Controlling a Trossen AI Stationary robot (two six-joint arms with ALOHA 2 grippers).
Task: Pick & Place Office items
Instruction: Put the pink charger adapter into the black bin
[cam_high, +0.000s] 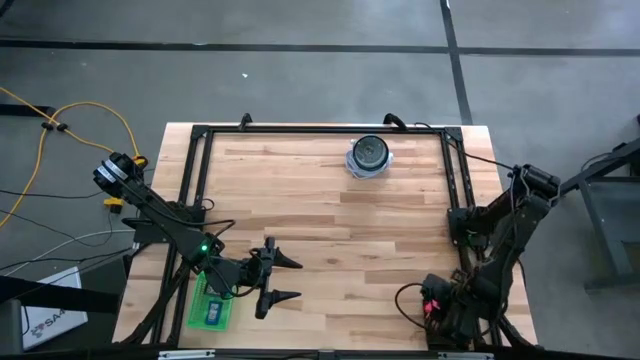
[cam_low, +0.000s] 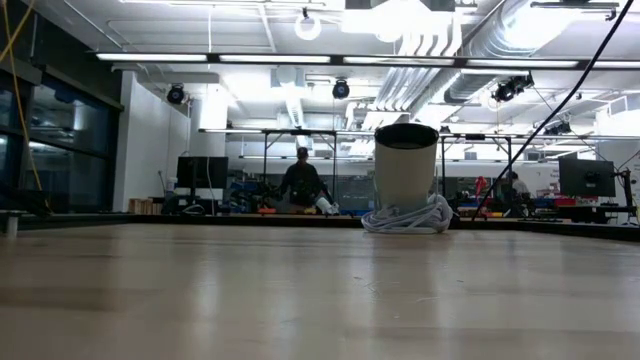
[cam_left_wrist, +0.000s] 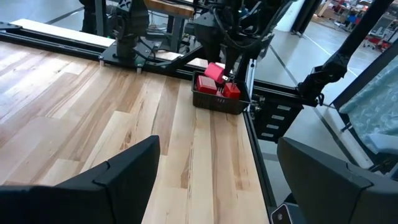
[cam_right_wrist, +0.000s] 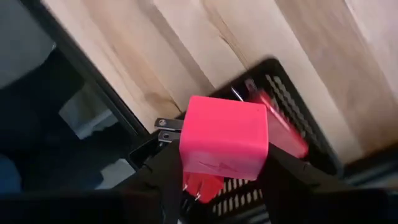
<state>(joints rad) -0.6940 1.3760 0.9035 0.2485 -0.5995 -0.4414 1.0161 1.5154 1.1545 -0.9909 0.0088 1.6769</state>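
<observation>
My right gripper (cam_right_wrist: 221, 168) is at the table's near right corner (cam_high: 432, 300), shut on a red-pink block (cam_right_wrist: 224, 137) with two metal prongs, just above a black mesh tray (cam_right_wrist: 298, 118). Another red piece (cam_right_wrist: 283, 127) lies in that tray; the left wrist view shows red blocks (cam_left_wrist: 231, 91) in the tray (cam_left_wrist: 214, 99). My left gripper (cam_high: 290, 278) is open over bare wood near the table's near left, beside a flat green tray (cam_high: 212, 305) that holds a small blue piece (cam_high: 213, 312). Its open fingers (cam_left_wrist: 217, 180) touch nothing. My right gripper pinches the red-pink block between its two fingers, one on each of two opposite side faces (cam_right_wrist: 186, 155). The prongs (cam_right_wrist: 165, 124) stick out sideways from the block. The block is lifted clear, just above the black tray.
A round blue-white object with a dark top (cam_high: 370, 157) stands near the table's far edge, also in the low view (cam_low: 405, 180). A black frame rail (cam_high: 320, 128) runs around the table. The wood between the arms is bare. People show in the room far behind (cam_low: 302, 185).
</observation>
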